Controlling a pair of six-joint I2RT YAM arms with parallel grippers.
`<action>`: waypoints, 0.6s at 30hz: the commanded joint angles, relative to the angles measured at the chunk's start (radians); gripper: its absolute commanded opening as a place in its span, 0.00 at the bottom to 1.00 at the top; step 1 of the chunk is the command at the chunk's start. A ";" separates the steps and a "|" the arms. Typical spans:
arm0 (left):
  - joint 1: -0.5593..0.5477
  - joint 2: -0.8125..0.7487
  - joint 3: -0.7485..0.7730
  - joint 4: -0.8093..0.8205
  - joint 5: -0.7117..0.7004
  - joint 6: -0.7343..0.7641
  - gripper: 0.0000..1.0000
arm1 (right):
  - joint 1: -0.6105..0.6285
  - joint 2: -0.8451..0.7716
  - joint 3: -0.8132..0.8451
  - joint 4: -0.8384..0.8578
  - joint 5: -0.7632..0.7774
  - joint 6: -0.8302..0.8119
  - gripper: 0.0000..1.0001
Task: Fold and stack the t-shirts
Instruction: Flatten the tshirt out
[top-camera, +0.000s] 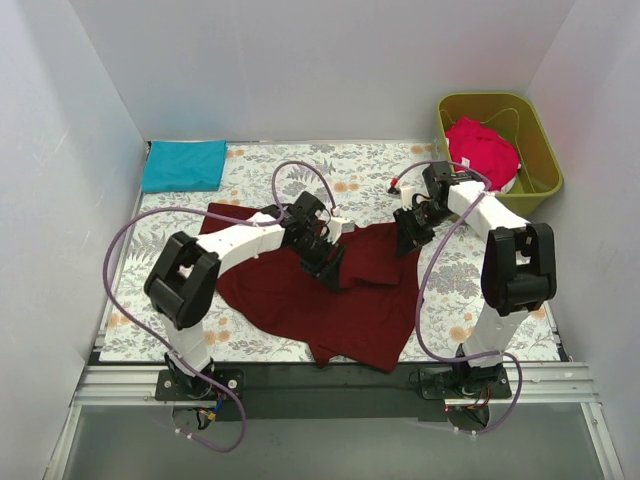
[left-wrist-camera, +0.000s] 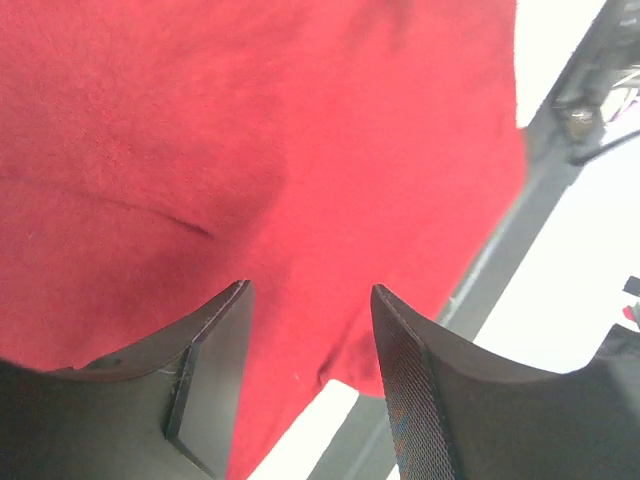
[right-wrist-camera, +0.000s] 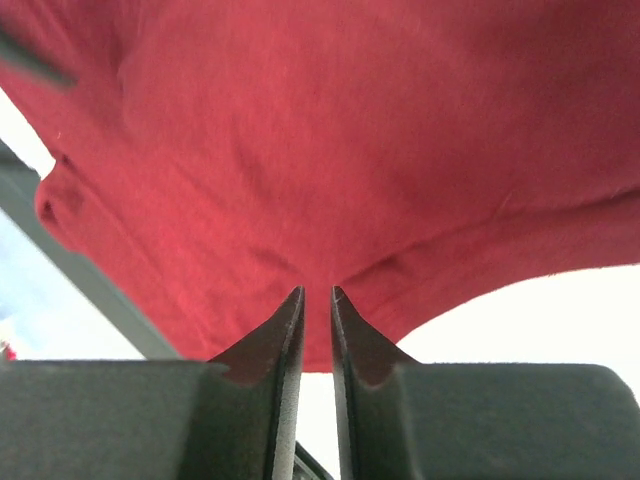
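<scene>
Three t-shirts, two arms, one tub, one tablecloth. The maroon t-shirt (top-camera: 345, 315) is lying spread and rumpled mid-table, with both grippers working over its far part. The teal t-shirt (top-camera: 183, 165) is sitting folded flat in the far left corner, close beside the maroon one. The red-pink t-shirt (top-camera: 482, 150) is lying bunched inside the olive tub (top-camera: 543, 165), which is sitting in the far right corner by the wall.

The left gripper (top-camera: 325, 262) is hovering over the maroon cloth with its jaws standing apart and nothing between them. The right gripper (top-camera: 408, 240) is showing only a thin slit between its jaws, with the tips at a pucker in the cloth and no cloth seen inside the slit.

Edges: the maroon shirt's near corner is reaching the near edge of the tablecloth (top-camera: 370, 165) and looks to be lapping onto the dark rail. White walls are closing in the left, far and right sides. Bare tablecloth is showing along the far middle between the teal shirt and the tub, plus strips at the near left and near right.
</scene>
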 joint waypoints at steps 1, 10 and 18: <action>0.034 -0.173 -0.012 0.037 0.021 0.039 0.50 | 0.034 0.034 0.055 0.058 0.025 0.032 0.24; 0.346 -0.138 -0.011 0.040 -0.087 0.034 0.49 | 0.046 0.184 0.138 0.135 0.273 -0.003 0.26; 0.599 0.029 0.082 0.040 -0.182 0.022 0.49 | 0.034 0.362 0.328 0.140 0.419 -0.045 0.26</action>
